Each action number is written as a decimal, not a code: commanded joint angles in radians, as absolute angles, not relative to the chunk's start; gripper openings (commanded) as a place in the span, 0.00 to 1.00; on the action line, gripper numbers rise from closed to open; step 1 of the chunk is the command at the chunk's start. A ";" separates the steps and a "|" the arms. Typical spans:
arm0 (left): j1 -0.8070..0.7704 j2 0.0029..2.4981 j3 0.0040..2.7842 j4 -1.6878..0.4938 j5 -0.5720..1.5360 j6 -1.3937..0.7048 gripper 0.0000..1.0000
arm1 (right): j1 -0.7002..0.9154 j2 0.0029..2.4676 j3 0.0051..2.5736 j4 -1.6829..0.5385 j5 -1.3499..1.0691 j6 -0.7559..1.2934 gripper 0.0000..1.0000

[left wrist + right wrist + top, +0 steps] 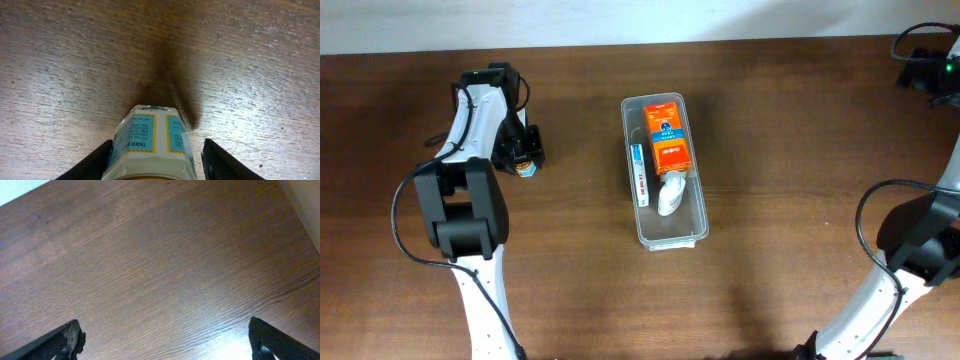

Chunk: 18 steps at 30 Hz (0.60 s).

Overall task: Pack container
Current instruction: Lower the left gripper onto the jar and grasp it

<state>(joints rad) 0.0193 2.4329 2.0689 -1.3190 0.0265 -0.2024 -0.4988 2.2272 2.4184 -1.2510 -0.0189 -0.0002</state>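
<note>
Small white jar with blue-and-yellow label (pixel 150 137) sits between the left gripper (pixel 156 149)'s fingers; clamped or not, unclear. Right gripper (pixel 164 330) gapes idle. Long clear plastic container (pixel 675 233) lies part-filled at the middle of the table (pixel 570 280), to the jar's right. Pickup seems in hand; next comes a firm grip, then carrying right.

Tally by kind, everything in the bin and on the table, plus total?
Clear container: 1
Boxes in the container: 2 (orange box, slim white-and-blue box)
White bottle in the container: 1
Labelled jar at the left pincer: 1
Total: 5
</note>
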 commanded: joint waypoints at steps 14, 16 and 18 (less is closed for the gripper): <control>0.022 2.439 2.067 -1.308 0.011 -0.196 0.51 | -0.498 2.230 2.438 -1.248 -0.014 0.006 0.98; 0.023 2.439 2.067 -1.308 0.011 -0.196 0.50 | -0.498 2.230 2.438 -1.248 -0.014 0.006 0.98; 0.023 2.439 2.067 -1.308 0.011 -0.196 0.50 | -0.498 2.230 2.438 -1.248 -0.014 0.006 0.98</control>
<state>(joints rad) 0.0193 2.4329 2.0689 -1.3109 0.0193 -0.2024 -0.4988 2.2272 2.4184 -1.2510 -0.0189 -0.0002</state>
